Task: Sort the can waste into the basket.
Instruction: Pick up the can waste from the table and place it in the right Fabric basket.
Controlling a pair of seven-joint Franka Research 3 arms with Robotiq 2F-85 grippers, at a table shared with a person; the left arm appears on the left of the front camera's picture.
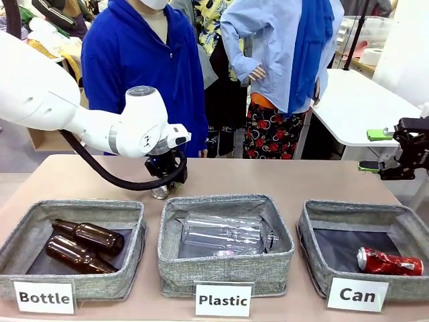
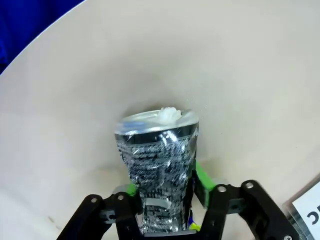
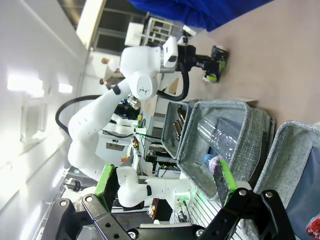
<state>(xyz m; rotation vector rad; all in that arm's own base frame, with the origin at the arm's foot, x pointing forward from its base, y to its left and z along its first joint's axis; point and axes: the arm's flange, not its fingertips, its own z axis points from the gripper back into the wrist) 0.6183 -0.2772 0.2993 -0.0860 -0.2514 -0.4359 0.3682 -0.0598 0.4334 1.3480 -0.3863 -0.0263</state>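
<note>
**Black can pinched at the far side, red one in the bin**

The black can (image 2: 157,155) was seen pinched btw the green pads (image 2: 201,178) of the left gripper (image 1: 161,186), one pad pressed on each side of its crumpled body, silver end pointed away from the wrist cam. It was held low at the table (image 1: 288,178), just behind the gap btw the Bottle basket (image 1: 80,285) and the Plastic basket (image 1: 228,274). Whether it touched the tabletop couldn't be told. A black cable (image 1: 100,176) was looped under the left arm, right beside the gripper.

The red can (image 1: 389,261), crushed, was laid on its side in the Can basket (image 1: 320,265), at the right of the dark bottom, w/ the white "Can" label (image 1: 358,294) at the front. The Plastic basket, w/ clear bottles (image 1: 221,235) laid in it, was sat btw the black can and the Can basket. Two brown bottles (image 1: 84,245) were laid in the Bottle basket.

The right gripper (image 1: 373,150) was held up off the table, past the Can basket's far right corner, fingers spread wide w/ nothing btw them. A person (image 1: 144,60) in a blue top was stood at the far edge, right behind the left gripper.
</note>
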